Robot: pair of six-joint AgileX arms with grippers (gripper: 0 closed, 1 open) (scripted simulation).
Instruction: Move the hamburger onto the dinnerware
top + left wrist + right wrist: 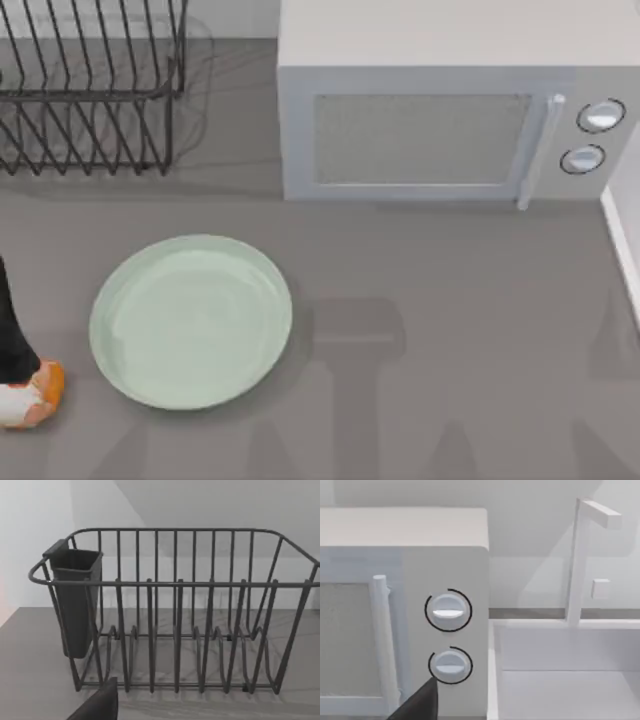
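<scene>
The hamburger (30,395) lies at the table's (450,400) left edge, toward the near corner, apart from the pale green dinnerware (190,322) to its right. A dark part of the left arm (12,330) only overlaps the hamburger's far edge in the top view; nothing pinches it. The dish rack (175,615) stands in the far left corner.

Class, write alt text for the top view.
A pale green plate sits empty at the table's left, with the hamburger just left of it beside a dark arm at the edge. A wire dish rack and microwave stand behind.
</scene>
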